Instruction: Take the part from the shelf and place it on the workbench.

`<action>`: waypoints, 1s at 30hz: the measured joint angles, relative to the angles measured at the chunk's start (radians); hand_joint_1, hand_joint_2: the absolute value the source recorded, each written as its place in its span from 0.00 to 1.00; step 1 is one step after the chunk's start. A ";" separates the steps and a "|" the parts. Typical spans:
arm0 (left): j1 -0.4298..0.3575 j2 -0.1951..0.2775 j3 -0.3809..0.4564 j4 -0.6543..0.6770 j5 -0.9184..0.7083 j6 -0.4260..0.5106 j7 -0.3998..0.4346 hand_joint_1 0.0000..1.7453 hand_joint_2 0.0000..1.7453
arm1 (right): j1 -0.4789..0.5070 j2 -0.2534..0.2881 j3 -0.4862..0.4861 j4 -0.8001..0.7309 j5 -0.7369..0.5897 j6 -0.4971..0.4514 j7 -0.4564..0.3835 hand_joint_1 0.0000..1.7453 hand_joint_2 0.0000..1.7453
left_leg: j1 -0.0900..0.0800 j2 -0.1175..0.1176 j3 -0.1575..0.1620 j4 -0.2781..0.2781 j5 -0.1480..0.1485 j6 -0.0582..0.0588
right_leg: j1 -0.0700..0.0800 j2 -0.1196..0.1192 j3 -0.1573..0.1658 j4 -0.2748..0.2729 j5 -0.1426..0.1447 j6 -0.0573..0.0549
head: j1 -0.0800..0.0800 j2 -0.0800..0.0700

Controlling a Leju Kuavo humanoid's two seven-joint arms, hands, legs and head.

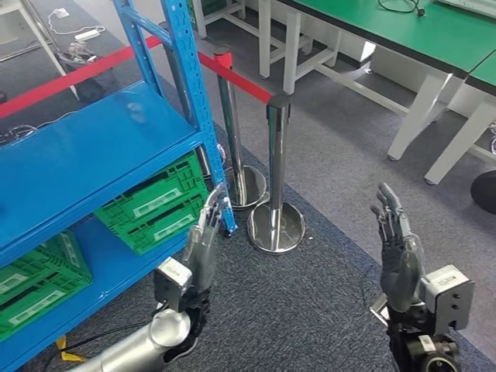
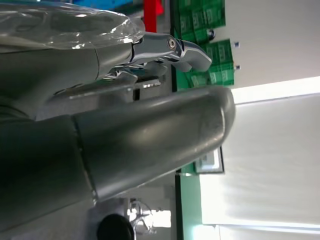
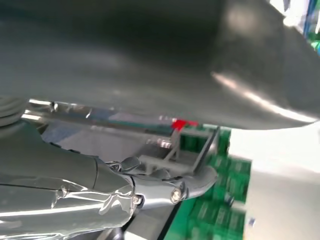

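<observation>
We judge ourselves at the approach, nothing taken yet. Our left hand (image 1: 203, 246) is raised with fingers extended and holds nothing, just off the blue shelf (image 1: 87, 163) corner post; our right hand (image 1: 397, 252), at four o'clock in the head view, is likewise spread and bare. The part itself we cannot make out (presumably inside a green crate (image 1: 155, 205) at nine o'clock). Next we must reach into that lower tier.

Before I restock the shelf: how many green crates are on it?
4. Two stacked green crates sit on the lower shelf near the blue upright; two more lie at the left edge. More may be hidden out of frame.
</observation>
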 joint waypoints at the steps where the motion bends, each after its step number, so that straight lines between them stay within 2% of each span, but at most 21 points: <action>1: -0.001 0.001 0.000 -0.001 0.001 0.000 0.001 0.00 0.00 | 0.001 0.000 0.000 0.000 0.000 0.000 -0.001 0.00 0.00 | 0.000 0.028 -0.038 0.072 -0.032 -0.004 | 0.002 -0.015 0.000 -0.001 -0.001 -0.004 | -0.005 0.000; 2: -0.001 0.001 0.000 -0.001 0.001 0.000 0.001 0.00 0.00 | 0.002 0.000 0.001 0.001 0.000 0.000 -0.001 0.00 0.00 | 0.002 0.041 -0.074 0.141 -0.058 -0.007 | 0.003 -0.030 0.000 -0.001 -0.002 -0.006 | -0.006 0.000; 3: 0.000 0.002 0.000 -0.001 0.002 0.000 0.001 0.00 0.00 | 0.004 0.000 0.002 0.001 0.001 0.000 -0.002 0.00 0.00 | 0.004 0.048 -0.098 0.186 -0.069 -0.009 | 0.004 -0.046 0.000 -0.001 -0.004 -0.007 | -0.006 0.000; 4: 0.001 0.002 0.000 -0.001 0.004 0.000 0.001 0.00 0.00 | 0.004 0.000 0.003 0.001 0.002 0.000 -0.002 0.00 0.00 | 0.006 0.051 -0.102 0.192 -0.061 -0.010 | 0.004 -0.061 0.001 -0.001 -0.005 -0.007 | -0.007 0.000; 5: 0.001 0.003 0.000 -0.001 0.005 0.000 0.001 0.00 0.00 | 0.004 0.000 0.003 0.002 0.003 -0.001 -0.003 0.00 0.00 | 0.007 0.057 -0.083 0.154 -0.036 -0.010 | 0.004 -0.075 0.003 -0.001 -0.007 -0.006 | -0.009 0.000; 6: 0.001 0.004 0.000 -0.001 0.006 -0.001 0.000 0.00 0.00 | 0.004 0.000 0.003 0.002 0.004 -0.001 -0.004 0.00 0.00 | 0.007 0.070 -0.045 0.085 -0.001 -0.008 | 0.004 -0.087 0.006 -0.001 -0.010 -0.005 | -0.010 0.000; 8: -0.001 0.004 0.000 -0.001 0.008 -0.004 -0.003 0.00 0.00 | 0.005 0.000 0.004 0.002 0.006 -0.002 -0.007 0.00 0.00 | 0.001 0.120 0.033 -0.057 0.047 0.003 | 0.009 -0.108 0.012 0.000 -0.016 0.003 | -0.015 0.000; 9: -0.003 0.003 0.000 -0.002 0.009 -0.006 -0.005 0.00 0.00 | 0.005 0.001 0.004 0.002 0.007 -0.003 -0.008 0.00 0.00 | -0.004 0.136 0.054 -0.096 0.055 0.010 | 0.013 -0.117 0.015 0.000 -0.020 0.007 | -0.014 0.000; 10: -0.004 0.003 0.000 -0.002 0.010 -0.008 -0.007 0.00 0.00 | 0.005 0.001 0.004 0.002 0.008 -0.003 -0.009 0.00 0.00 | -0.008 0.141 0.060 -0.111 0.053 0.017 | 0.016 -0.127 0.018 -0.001 -0.023 0.012 | -0.013 0.000; 12: -0.005 0.002 0.000 -0.002 0.012 -0.010 -0.011 0.00 0.00 | 0.005 0.001 0.004 0.002 0.010 -0.001 -0.010 0.00 0.00 | -0.007 0.114 0.061 -0.114 0.054 0.029 | 0.017 -0.142 0.024 -0.003 -0.030 0.023 | -0.008 0.000; 14: -0.006 0.001 0.000 -0.002 0.012 -0.012 -0.014 0.00 0.00 | 0.005 0.002 0.004 0.003 0.011 0.005 -0.012 0.00 0.00 | -0.001 0.089 0.066 -0.120 0.056 0.039 | 0.012 -0.107 0.010 0.033 -0.059 0.032 | -0.003 0.000; 16: -0.006 -0.003 0.001 -0.002 0.011 -0.013 -0.016 0.00 0.00 | 0.007 0.002 0.004 0.006 0.012 0.013 -0.013 0.00 0.00 | 0.001 0.064 0.070 -0.122 0.055 0.047 | 0.011 -0.050 -0.047 0.155 -0.117 0.036 | 0.005 0.000; 18: -0.005 -0.006 0.001 -0.001 0.011 -0.015 -0.016 0.00 0.00 | 0.010 0.002 0.005 0.012 0.012 0.018 -0.013 0.00 0.00 | 0.000 0.034 0.072 -0.121 0.054 0.052 | 0.011 -0.030 -0.116 0.281 -0.154 0.037 | 0.009 0.000; 19: -0.004 -0.006 0.001 0.000 0.010 -0.015 -0.016 0.00 0.00 | 0.010 0.002 0.005 0.015 0.012 0.020 -0.013 0.00 0.00 | -0.001 0.018 0.073 -0.121 0.053 0.053 | 0.011 -0.027 -0.132 0.300 -0.146 0.037 | 0.009 0.000; 20: -0.003 -0.006 0.001 0.000 0.010 -0.016 -0.016 0.00 0.00 | 0.010 0.002 0.006 0.017 0.012 0.020 -0.013 0.00 0.00 | -0.002 0.002 0.076 -0.120 0.051 0.052 | 0.011 -0.024 -0.129 0.280 -0.119 0.035 | 0.009 0.000; 21: -0.002 -0.006 0.001 0.000 0.009 -0.016 -0.016 0.00 0.00 | 0.009 0.002 0.006 0.019 0.012 0.021 -0.013 0.00 0.00 | -0.002 -0.015 0.078 -0.118 0.050 0.051 | 0.011 -0.015 -0.111 0.225 -0.078 0.033 | 0.010 0.000; 23: -0.001 -0.006 0.002 0.000 0.008 -0.016 -0.015 0.00 0.00 | 0.007 0.002 0.006 0.023 0.013 0.021 -0.013 0.00 0.00 | -0.002 -0.045 0.078 -0.111 0.045 0.045 | 0.006 0.033 -0.062 0.100 -0.013 0.025 | 0.011 0.000; 25: 0.000 -0.005 0.003 0.000 0.007 -0.016 -0.014 0.00 0.00 | 0.004 0.003 0.006 0.026 0.014 0.021 -0.014 0.00 0.00 | 0.001 -0.070 0.066 -0.104 0.045 0.035 | 0.004 0.070 -0.034 0.039 -0.003 0.018 | 0.011 0.000; 27: 0.001 -0.003 0.004 0.000 0.004 -0.017 -0.012 0.00 0.00 | 0.004 0.003 0.006 0.027 0.014 0.019 -0.014 0.00 0.00 | 0.006 -0.089 0.054 -0.102 0.050 0.022 | 0.005 0.056 -0.024 0.027 -0.007 0.012 | 0.010 0.000; 28: 0.001 -0.002 0.004 0.000 0.002 -0.018 -0.012 0.00 0.00 | 0.004 0.003 0.006 0.028 0.014 0.017 -0.014 0.00 0.00 | 0.005 -0.072 0.050 -0.096 0.047 0.016 | 0.005 0.044 -0.020 0.023 -0.005 0.007 | 0.008 0.000; 30: -0.002 0.000 0.005 -0.002 0.000 -0.019 -0.009 0.00 0.00 | 0.003 0.004 0.006 0.027 0.014 0.011 -0.013 0.00 0.00 | 0.000 -0.005 0.017 -0.032 0.013 0.003 | 0.003 0.015 -0.010 0.013 -0.002 -0.003 | -0.001 0.000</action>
